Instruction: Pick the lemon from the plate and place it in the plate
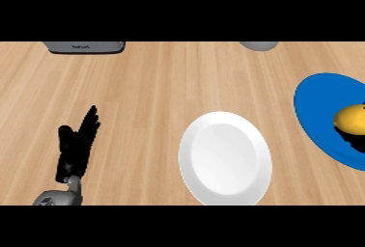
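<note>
Heads up, your lemon point(351, 118) is sitting on the blue plate point(321, 103) way out at the right edge of the head view, half cut off by the frame. There's some dark stuff just under it that might be your right hand, but honestly I can't tell, so I wouldn't trust any read on those fingers.

Your left hand point(77, 144) is parked at the lower left on the counter point(157, 77), fingers straight and holding nothing, well apart from everything.

What I'd worry about: the lemon is round, so a sloppy pinch could roll it off toward the plate's rim. You'd also be working at the edge of what you can see.

The white plate point(225, 158) is near the blue one, so a low carry might clip its rim. Lift clear first.
</note>
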{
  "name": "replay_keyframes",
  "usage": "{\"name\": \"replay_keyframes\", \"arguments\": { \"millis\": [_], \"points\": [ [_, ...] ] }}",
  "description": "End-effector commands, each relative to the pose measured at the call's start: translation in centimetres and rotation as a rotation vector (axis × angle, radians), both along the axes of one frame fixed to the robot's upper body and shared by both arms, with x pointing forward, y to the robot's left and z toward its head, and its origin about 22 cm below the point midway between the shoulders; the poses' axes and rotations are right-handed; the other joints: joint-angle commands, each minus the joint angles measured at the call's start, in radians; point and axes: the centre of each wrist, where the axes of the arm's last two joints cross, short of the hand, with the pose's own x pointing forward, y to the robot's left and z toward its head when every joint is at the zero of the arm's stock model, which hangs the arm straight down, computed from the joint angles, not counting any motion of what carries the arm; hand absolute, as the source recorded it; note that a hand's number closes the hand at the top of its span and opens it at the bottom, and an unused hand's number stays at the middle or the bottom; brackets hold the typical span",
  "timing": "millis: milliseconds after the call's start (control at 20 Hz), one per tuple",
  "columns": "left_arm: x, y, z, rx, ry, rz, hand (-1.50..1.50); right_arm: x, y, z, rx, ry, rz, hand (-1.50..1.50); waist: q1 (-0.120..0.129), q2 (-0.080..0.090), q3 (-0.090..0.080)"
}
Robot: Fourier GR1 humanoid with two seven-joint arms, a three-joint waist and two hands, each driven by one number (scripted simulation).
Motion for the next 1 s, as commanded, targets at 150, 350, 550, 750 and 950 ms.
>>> {"name": "replay_keyframes", "arguments": {
  "millis": [150, 350, 550, 750, 950],
  "points": [
    [0.6, -0.2, -0.2, 0.000, -0.008, -0.013, 0.00, 3.0, -5.5, 0.6, 0.015, 0.033, -0.095, 1.50, 0.008, 0.003, 0.000],
    [-1.6, -0.6, 0.4, 0.013, -0.002, -0.018, 0.00, 3.7, -7.8, -1.1, -0.017, 0.094, -0.125, 1.50, 0.014, 0.002, 0.001],
    [0.0, -0.5, 0.0, 0.007, -0.002, -0.013, 0.00, 5.9, -6.5, -4.2, -0.048, 0.150, -0.126, 1.50, 0.011, 0.003, 0.000],
    [1.1, 0.2, 0.7, 0.003, -0.006, -0.021, 0.00, 5.6, -9.8, -5.8, -0.031, 0.316, -0.095, 1.50, 0.019, 0.009, 0.001],
    [-1.4, -0.2, -1.0, -0.007, -0.008, -0.021, 0.00, 6.5, -9.8, -7.6, 0.019, 0.479, -0.050, 1.50, 0.038, 0.012, 0.002]
  ]
}}
